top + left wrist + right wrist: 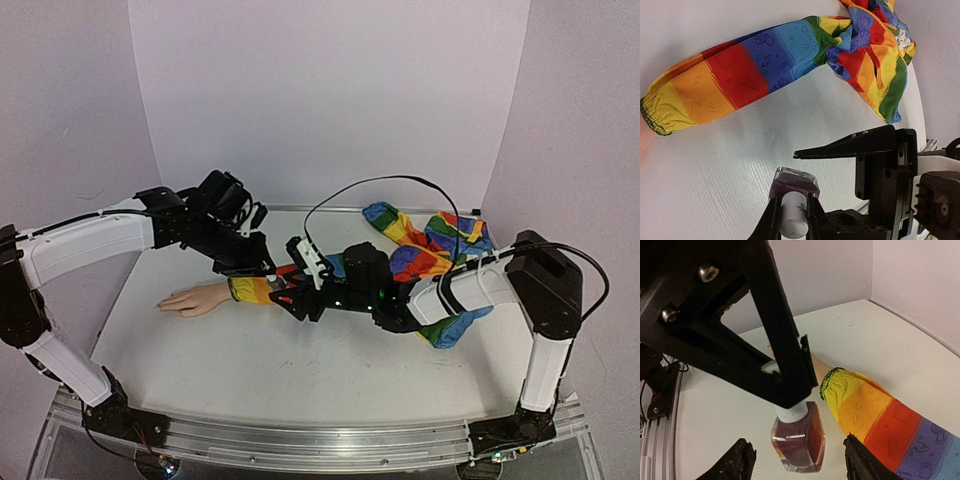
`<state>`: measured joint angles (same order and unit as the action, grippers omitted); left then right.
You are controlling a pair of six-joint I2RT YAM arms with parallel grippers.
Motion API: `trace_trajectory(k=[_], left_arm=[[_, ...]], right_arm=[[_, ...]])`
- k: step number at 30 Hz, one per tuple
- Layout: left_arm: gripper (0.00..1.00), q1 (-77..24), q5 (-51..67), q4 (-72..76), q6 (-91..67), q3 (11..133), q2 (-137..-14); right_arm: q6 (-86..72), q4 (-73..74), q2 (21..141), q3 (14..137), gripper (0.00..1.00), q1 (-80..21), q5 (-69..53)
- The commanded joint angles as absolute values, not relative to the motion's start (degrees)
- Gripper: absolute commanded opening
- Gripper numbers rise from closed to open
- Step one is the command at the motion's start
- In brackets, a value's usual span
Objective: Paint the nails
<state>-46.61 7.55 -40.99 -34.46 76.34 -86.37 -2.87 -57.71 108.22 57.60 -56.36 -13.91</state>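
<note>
Starting at the left: the nails (167, 302) are at the left end of the mannequin hand (198, 297), which lies flat on the table (300, 380) with its fingertips pointing left. From above they're too tiny to say which ones have colour. They sit left of both sets of fingers, near but with nothing touching them.

Next over, your left fingers (771, 222) are clamped on the white cap (794, 216) of the polish bottle (799, 440), just beside the cuff of the rainbow sleeve (740, 70). I can't tell if the bottle's base rests on the table. Your right fingers (738, 463) are spread, one on each side of the glass with a gap on both sides, so they're gripping nothing.

My read is that you're at the uncapping step. Centre the right fingers on the flat faces, low on the glass rather than at the neck, so the bottle doesn't twist out when you squeeze. Keep it upright while the cap turns, or polish ends up on the sleeve. After that the cap hand only has a short reach left, past the cuff, to the nails.
</note>
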Motion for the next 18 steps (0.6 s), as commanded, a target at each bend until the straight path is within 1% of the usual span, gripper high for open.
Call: trace_trajectory(k=[1,10,12,15,16,18], left_arm=[[0.00,-46.67,8.34,-39.99,-35.07,76.29,-83.94],[0.00,-46.67,8.67,-40.13,-34.98,76.33,-83.87],[0.00,-46.67,8.70,-40.11,-34.98,76.22,-83.92],[0.00,-46.71,8.85,-40.16,-35.07,76.27,-84.03],[0.00,-46.68,8.99,-40.11,-35.07,76.34,-84.08],[0.00,-46.67,9.14,-40.16,-35.07,76.45,-83.96]], right_arm=[[-1.64,-62.69,110.73,61.95,0.58,-57.28,-13.68],[-1.84,-64.59,112.36,63.26,0.36,-57.92,-13.55],[-1.89,-64.97,112.41,63.28,0.35,-58.15,-13.46],[-2.06,-65.30,112.65,63.60,0.30,-58.29,-12.95],[-2.21,-65.41,112.74,63.63,0.26,-58.31,-12.46],[-2.68,-65.84,112.85,63.63,0.09,-58.36,-11.64]])
